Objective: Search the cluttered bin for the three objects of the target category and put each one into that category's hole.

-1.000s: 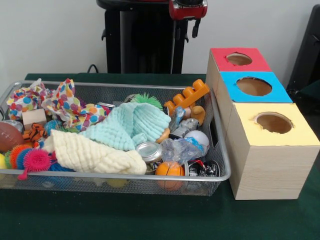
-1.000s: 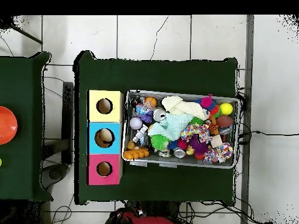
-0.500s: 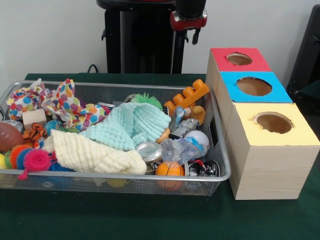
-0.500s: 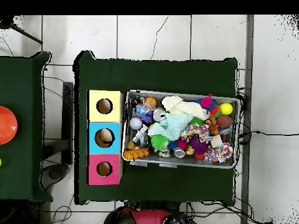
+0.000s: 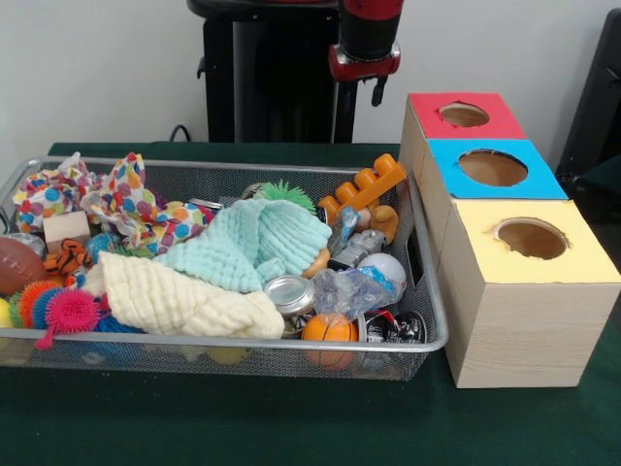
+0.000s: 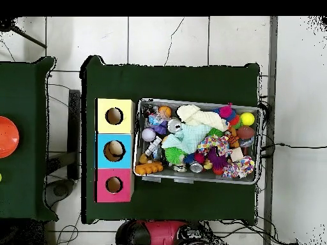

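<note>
A wire mesh bin (image 5: 427, 342) (image 6: 137, 173) on the green table is packed with clutter. It holds a mint cloth (image 5: 254, 243), a cream cloth (image 5: 179, 299), a polka-dot cloth (image 5: 136, 209), an orange toy (image 5: 367, 187), a small basketball (image 5: 328, 328), a white ball (image 5: 386, 267), a tin can (image 5: 289, 293) and a pink spiky ball (image 5: 70, 311). Beside the bin stand three wooden boxes with a red hole top (image 5: 464, 115) (image 6: 114, 185), a blue one (image 5: 493, 167) (image 6: 114, 150) and a yellow one (image 5: 532, 238) (image 6: 114, 116). My gripper (image 5: 361, 83) hangs high behind the bin's far right corner, touching nothing.
A football (image 5: 15, 264) and a wooden block (image 5: 66, 228) lie at the bin's left end. A second green table with an orange bowl (image 6: 5, 136) stands at the overhead view's left edge. The arm's red body (image 6: 159, 233) shows at the bottom edge there.
My gripper has come lower in the front view. In the overhead view the arm's red body has shifted a little at the bottom edge. The bin's contents have not moved.
</note>
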{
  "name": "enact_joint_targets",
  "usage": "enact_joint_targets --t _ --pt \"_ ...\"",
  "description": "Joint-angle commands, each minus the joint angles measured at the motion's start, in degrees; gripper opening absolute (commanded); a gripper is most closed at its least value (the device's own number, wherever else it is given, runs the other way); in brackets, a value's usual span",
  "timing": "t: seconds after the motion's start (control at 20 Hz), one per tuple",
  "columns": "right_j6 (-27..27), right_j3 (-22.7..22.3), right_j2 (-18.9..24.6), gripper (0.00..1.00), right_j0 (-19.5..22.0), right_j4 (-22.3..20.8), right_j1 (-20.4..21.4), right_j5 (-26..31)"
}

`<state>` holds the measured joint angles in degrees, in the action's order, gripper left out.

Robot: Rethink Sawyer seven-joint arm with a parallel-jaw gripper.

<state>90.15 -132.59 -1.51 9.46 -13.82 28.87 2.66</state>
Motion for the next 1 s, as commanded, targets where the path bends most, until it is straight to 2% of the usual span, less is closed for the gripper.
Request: enact_joint_targets --t 0.05,0.65,1.0 --pt "9.1 11.54 3.07 1.0 -0.02 3.49 -1.36 -0.88" --pt "7.76 17.26 3.09 1.0 -1.47 4.38 -1.74 4.65" --pt "6.88 19.5 3.18 1.0 -2.38 5.37 -0.57 9.45"
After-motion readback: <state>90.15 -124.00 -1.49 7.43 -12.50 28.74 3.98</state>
